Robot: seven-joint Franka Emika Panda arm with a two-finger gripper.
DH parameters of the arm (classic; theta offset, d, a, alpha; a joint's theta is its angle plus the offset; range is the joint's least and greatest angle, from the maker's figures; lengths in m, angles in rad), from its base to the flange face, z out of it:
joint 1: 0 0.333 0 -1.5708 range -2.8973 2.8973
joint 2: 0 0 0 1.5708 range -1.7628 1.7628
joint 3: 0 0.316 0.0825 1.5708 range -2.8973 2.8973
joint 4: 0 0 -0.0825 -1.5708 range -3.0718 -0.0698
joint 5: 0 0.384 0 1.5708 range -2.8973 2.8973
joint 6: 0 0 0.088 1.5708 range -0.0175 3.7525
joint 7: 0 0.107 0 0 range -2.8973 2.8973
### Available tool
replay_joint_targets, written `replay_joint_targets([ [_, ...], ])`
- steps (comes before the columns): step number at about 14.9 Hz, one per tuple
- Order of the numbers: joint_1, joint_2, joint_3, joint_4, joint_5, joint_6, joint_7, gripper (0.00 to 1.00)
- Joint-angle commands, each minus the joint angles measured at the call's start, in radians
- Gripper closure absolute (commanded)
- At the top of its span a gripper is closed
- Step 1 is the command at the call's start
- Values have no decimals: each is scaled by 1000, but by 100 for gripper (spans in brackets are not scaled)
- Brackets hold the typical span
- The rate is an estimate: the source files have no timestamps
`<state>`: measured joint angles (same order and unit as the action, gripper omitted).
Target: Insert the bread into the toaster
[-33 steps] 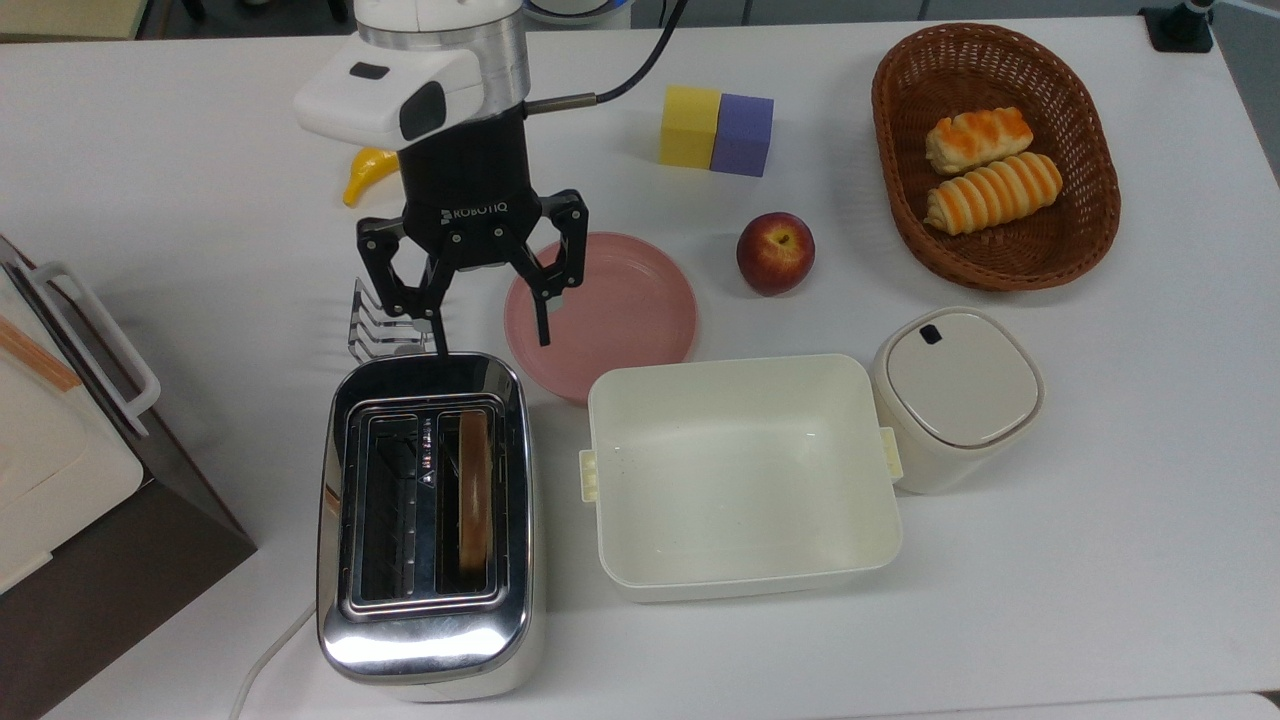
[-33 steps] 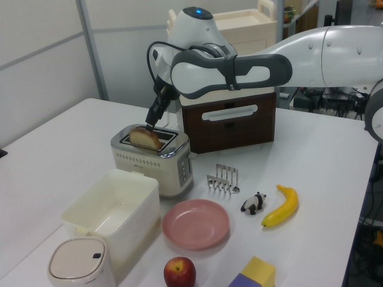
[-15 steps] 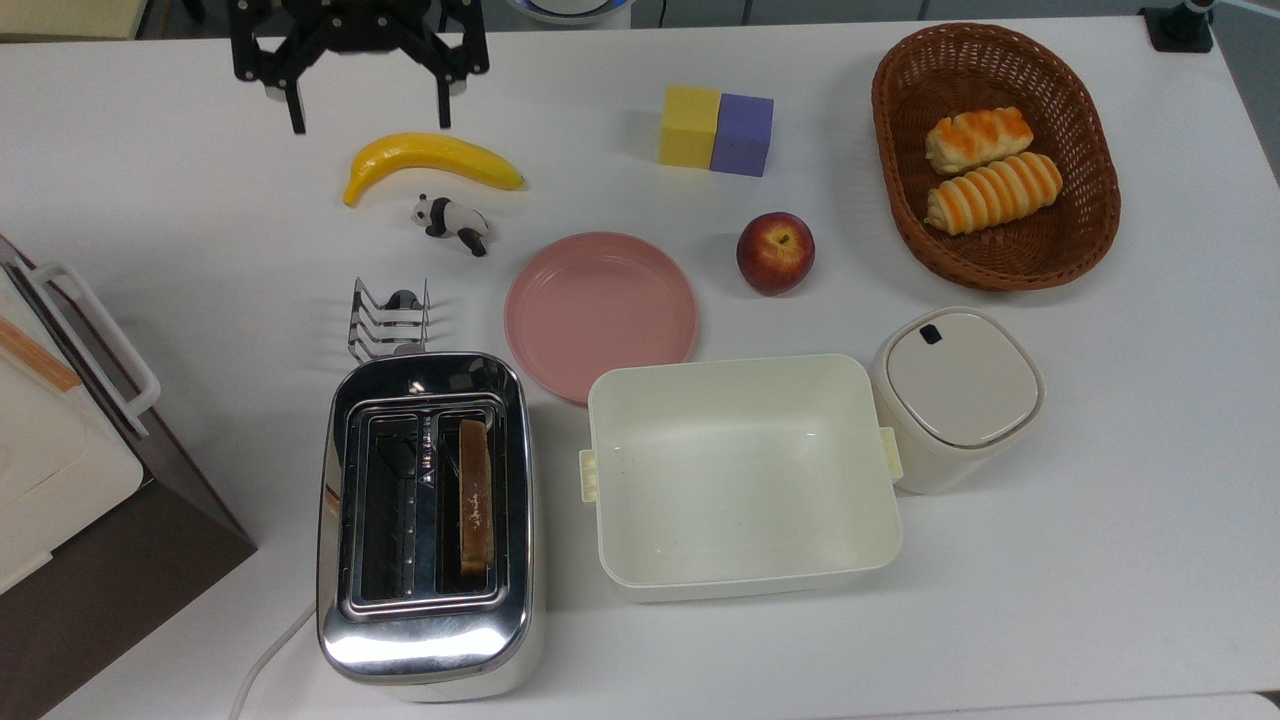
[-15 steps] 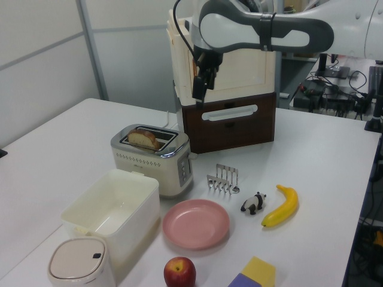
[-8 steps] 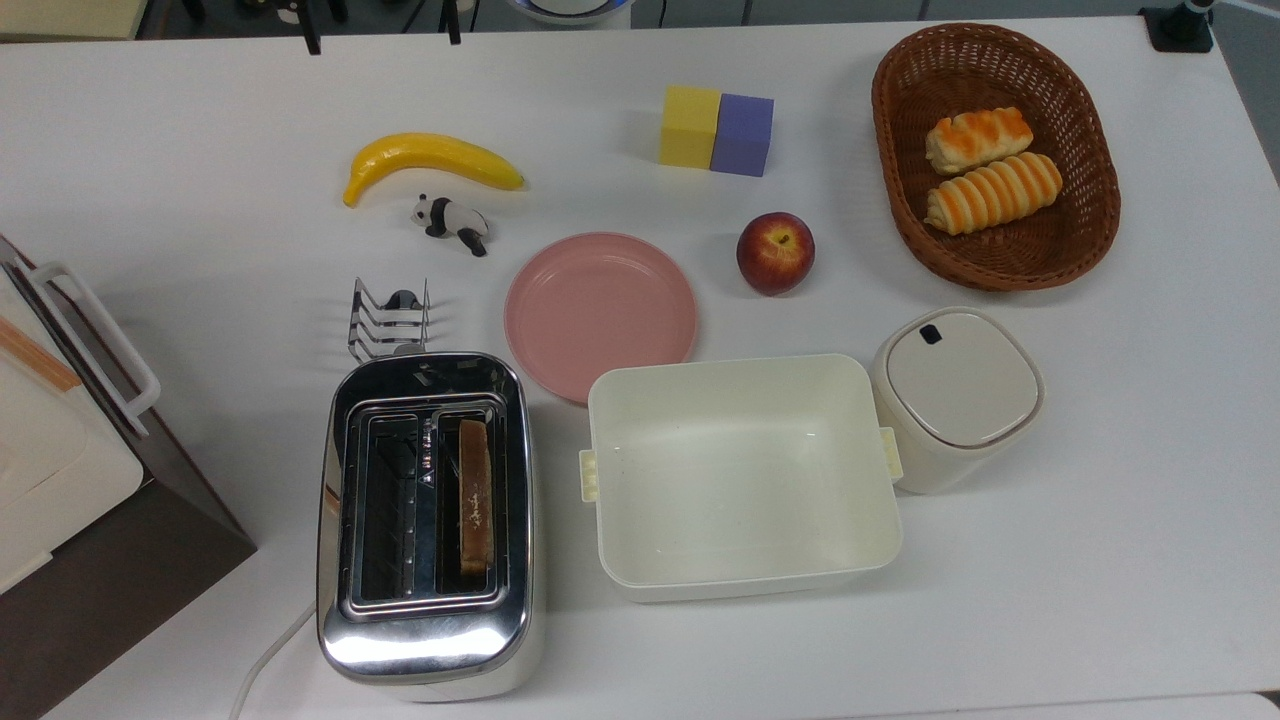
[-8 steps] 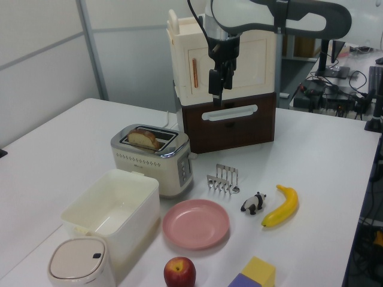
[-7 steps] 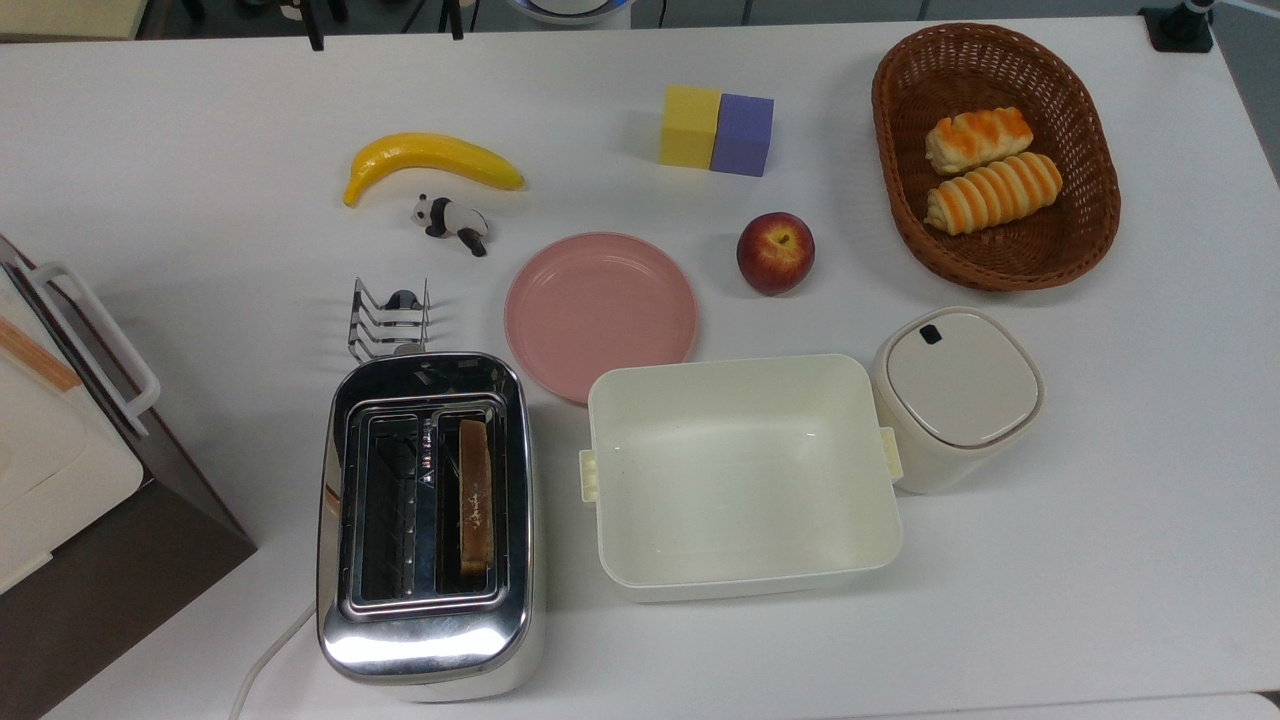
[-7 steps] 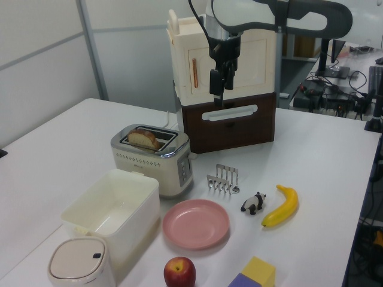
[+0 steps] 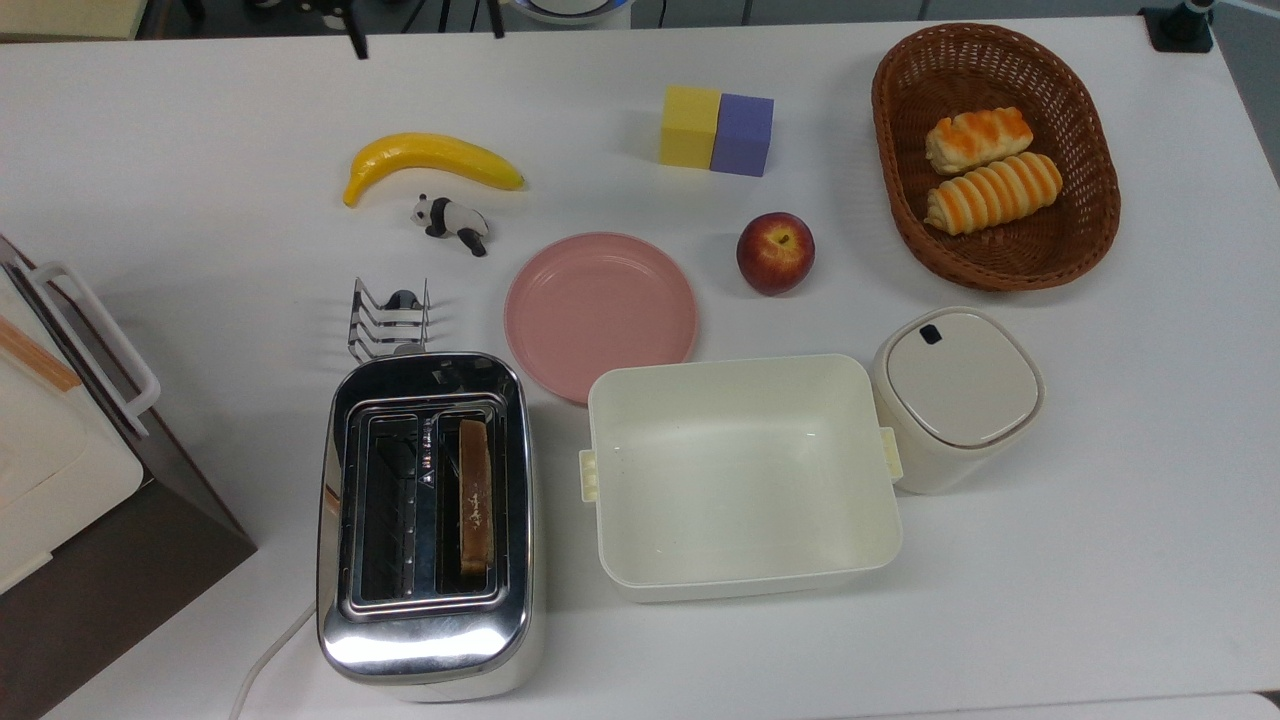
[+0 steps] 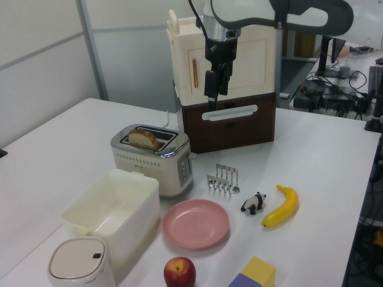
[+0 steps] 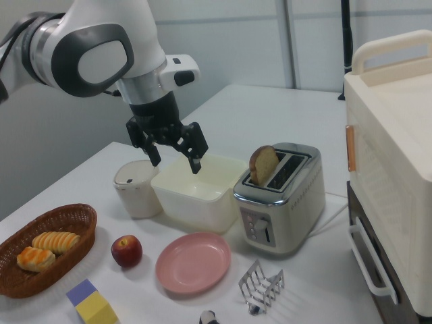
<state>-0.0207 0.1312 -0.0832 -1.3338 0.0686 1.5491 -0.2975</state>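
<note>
The speckled tan bread slice stands upright in one slot of the shiny chrome toaster; the black gripper hangs above, apparently empty, fingers spread.

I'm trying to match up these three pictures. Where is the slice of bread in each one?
Top view: the bread stands edge-up in the toaster's slot on the top view's right, low and left of centre.
Left view: the bread sticks up from the toaster, left of centre.
Right view: the bread rises from the toaster, right of centre.
Shared landmark: the pink plate beside the toaster.
</note>
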Motion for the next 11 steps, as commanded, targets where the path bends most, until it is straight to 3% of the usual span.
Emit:
replay_joint_targets([
  [1, 5, -9, 22, -10, 45, -9, 95, 0],
  [11, 4, -12, 23, -15, 68, -14, 155, 0],
])
